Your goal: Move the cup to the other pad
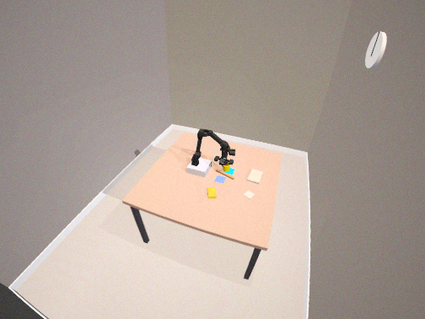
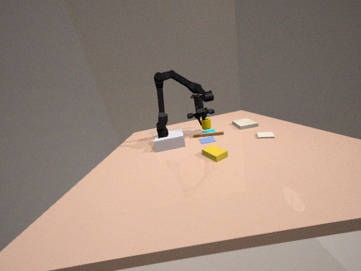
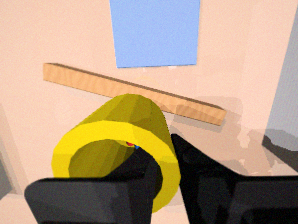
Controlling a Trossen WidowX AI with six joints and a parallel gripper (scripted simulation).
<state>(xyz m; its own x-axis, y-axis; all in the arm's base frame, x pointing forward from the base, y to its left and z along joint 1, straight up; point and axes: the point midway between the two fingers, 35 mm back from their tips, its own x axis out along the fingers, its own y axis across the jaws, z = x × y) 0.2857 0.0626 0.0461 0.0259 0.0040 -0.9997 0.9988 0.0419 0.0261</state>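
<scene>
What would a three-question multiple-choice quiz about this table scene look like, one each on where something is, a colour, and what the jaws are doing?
1. Where does the wooden stick lie?
A. between the cyan pad and the blue pad
B. on top of the yellow block
C. leaning against the wall

2. What colour is the cup?
A. red
B. yellow
C. white

3. What is the gripper doing?
A. standing wide open above the cup
B. shut on the cup's rim
C. shut on the stick

Answers:
1 A, the exterior view shows the stick lying between the two pads.
2 B, all views show it yellow.
3 B, the wrist view shows one of the jaws inside the cup wall and one outside.
</scene>
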